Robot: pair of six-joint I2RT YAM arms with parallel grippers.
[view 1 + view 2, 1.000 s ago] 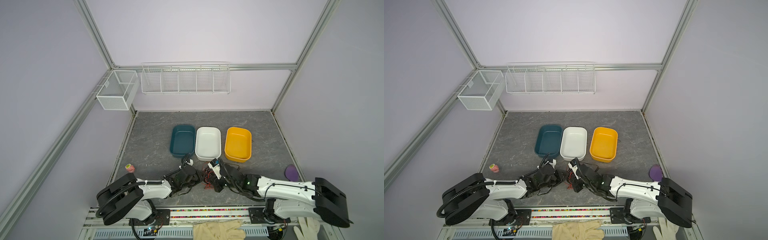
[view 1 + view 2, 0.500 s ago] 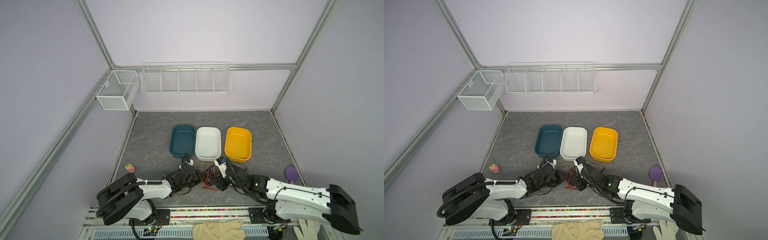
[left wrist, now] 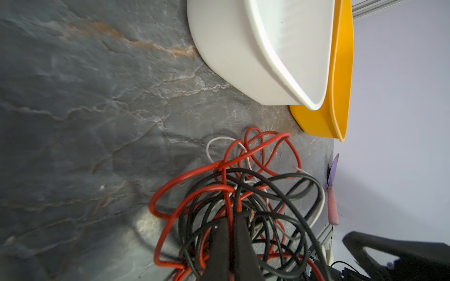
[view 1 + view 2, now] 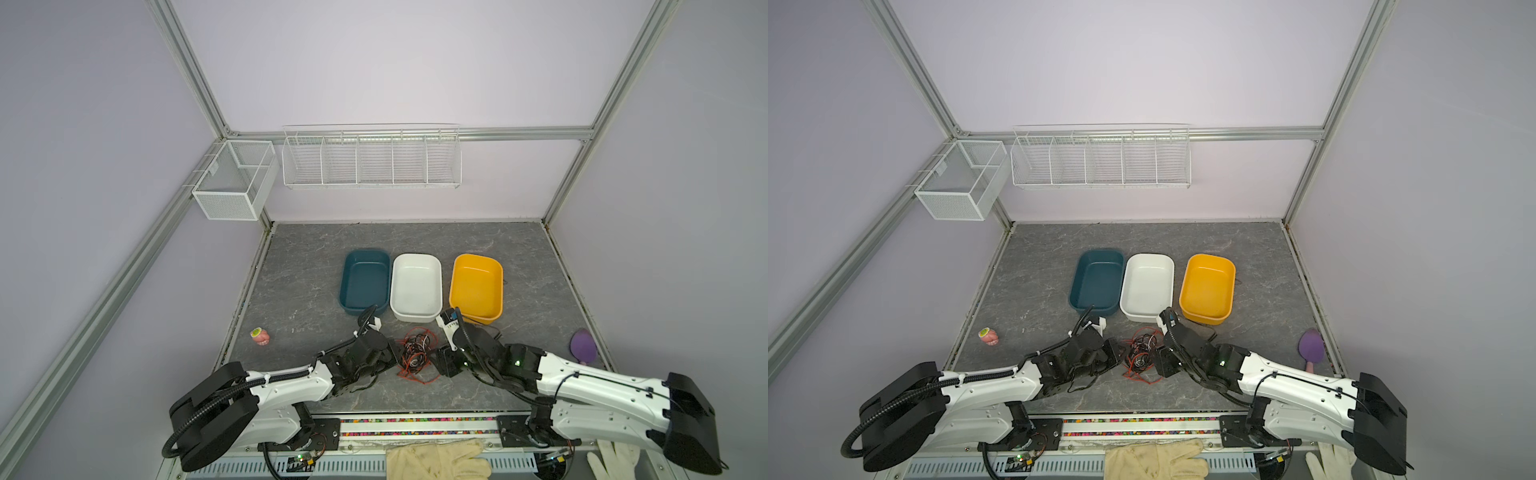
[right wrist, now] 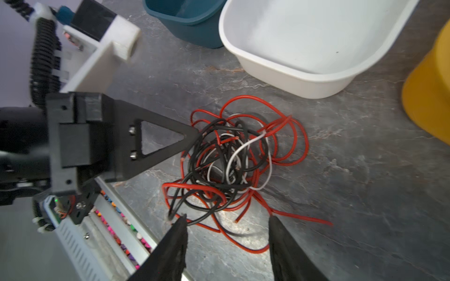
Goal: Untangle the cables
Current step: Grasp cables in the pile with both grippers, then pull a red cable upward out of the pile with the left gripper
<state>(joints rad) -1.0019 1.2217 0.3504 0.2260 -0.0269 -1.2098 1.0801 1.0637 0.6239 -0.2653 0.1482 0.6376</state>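
Thin red, black and white cables (image 5: 233, 158) lay tangled on the grey marbled tabletop (image 5: 341, 194) beside a white plastic tub (image 5: 304, 80). The black left gripper (image 3: 231, 217) pinched strands; the black right gripper (image 5: 228, 219) gaped, holding nothing.

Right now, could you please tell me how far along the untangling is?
Nothing looks done: the cables lie in one red, black and white knot on the table. In hand: the left gripper is shut on a strand at the knot's edge; the right gripper is open beside it. Left: separating every cable.
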